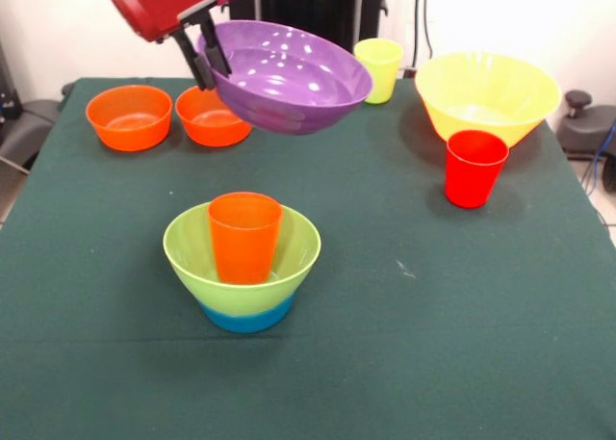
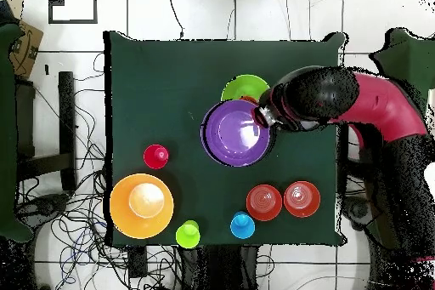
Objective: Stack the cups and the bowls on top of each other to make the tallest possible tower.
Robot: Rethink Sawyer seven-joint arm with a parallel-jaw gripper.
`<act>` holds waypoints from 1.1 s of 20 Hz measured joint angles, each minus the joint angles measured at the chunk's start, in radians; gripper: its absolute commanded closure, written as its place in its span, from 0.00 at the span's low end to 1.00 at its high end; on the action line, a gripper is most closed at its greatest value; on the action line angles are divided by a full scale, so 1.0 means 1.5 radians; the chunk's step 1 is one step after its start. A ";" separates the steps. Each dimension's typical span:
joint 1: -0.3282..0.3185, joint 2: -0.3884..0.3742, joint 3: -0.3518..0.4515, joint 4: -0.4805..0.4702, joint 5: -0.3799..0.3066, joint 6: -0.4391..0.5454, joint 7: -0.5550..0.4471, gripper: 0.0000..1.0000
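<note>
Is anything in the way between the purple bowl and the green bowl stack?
Nothing visible. The gripper holds the purple bowl by its rim, in the air. Only bare table lies between it and the green bowl, where an orange cup stands.

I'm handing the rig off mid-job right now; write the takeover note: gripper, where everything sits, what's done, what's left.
Gripper: shut on the rim of the purple bowl, held tilted in the air.
Tower: blue bowl lowest, lime green bowl on it, orange cup upright inside.
Loose on the table: two orange bowls, yellow bowl, red cup, yellow-green cup, light blue cup.
Done: three pieces stacked.
Left: place the purple bowl, then the rest.
</note>
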 measured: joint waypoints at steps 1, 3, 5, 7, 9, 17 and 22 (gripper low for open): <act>0.000 0.008 0.003 -0.013 0.000 0.007 0.000 1.00; -0.001 0.020 0.009 -0.030 0.000 0.015 0.000 1.00; -0.003 0.031 0.015 -0.042 0.000 0.018 0.000 1.00; -0.004 0.039 0.019 -0.050 0.000 0.018 0.000 1.00; -0.006 0.048 0.023 -0.056 0.000 0.018 0.000 1.00; -0.015 0.082 0.036 -0.084 0.000 0.026 0.000 1.00; -0.019 0.100 0.040 -0.103 0.000 0.035 0.000 1.00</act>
